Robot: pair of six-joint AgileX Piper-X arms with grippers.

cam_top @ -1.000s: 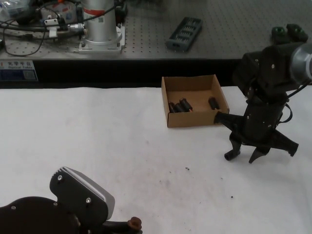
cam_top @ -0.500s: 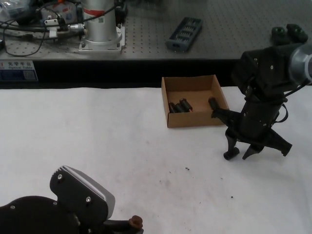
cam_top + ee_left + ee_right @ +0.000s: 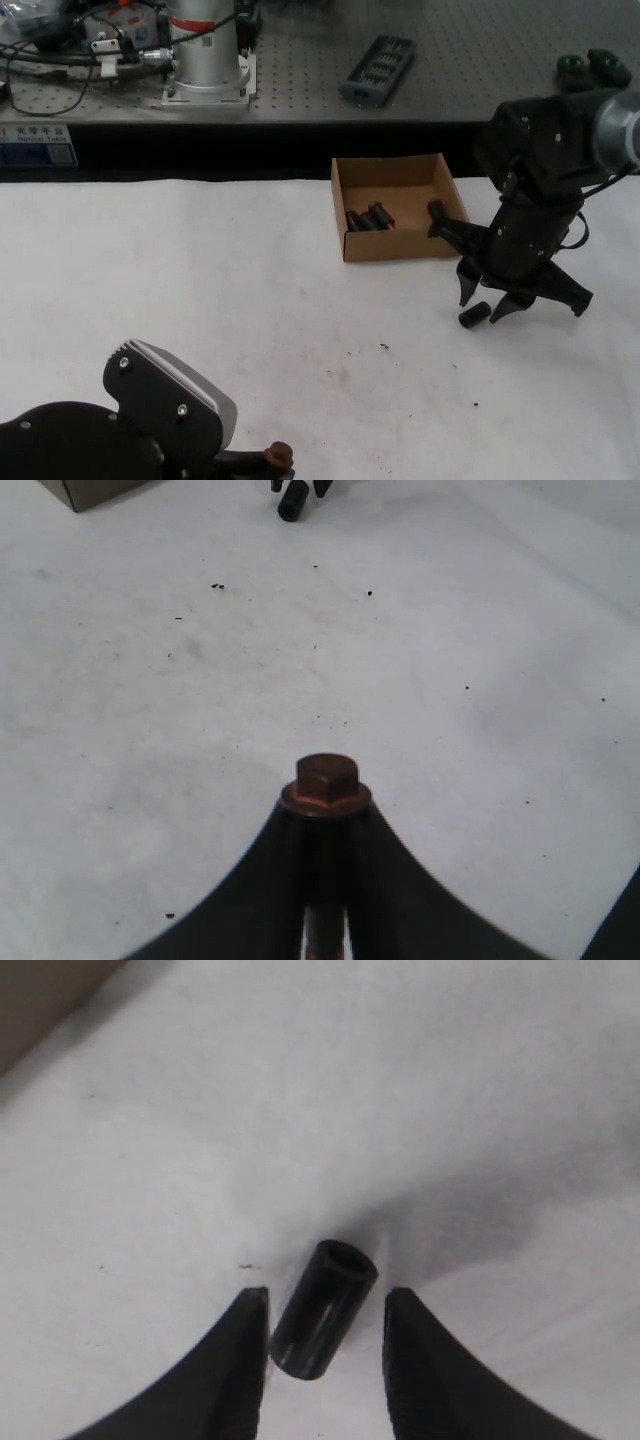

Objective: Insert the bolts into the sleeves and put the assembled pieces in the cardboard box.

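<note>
Drawn slightly toward the cardboard box (image 3: 395, 246) since the earlier frames, the right pincer (image 3: 483, 303) in the high view hangs with fingers apart just above the sleeve (image 3: 473, 316), which lies on the white cloth (image 3: 200, 280). Left wrist view: left pincer (image 3: 325, 820) clamped on a bolt (image 3: 325, 780), head just past the fingertips, sleeve far ahead. Right wrist view: sleeve (image 3: 322, 1322) lying between the parted fingers (image 3: 240, 1360).

Small unreadable print on blue label (image 3: 36, 150)
</note>
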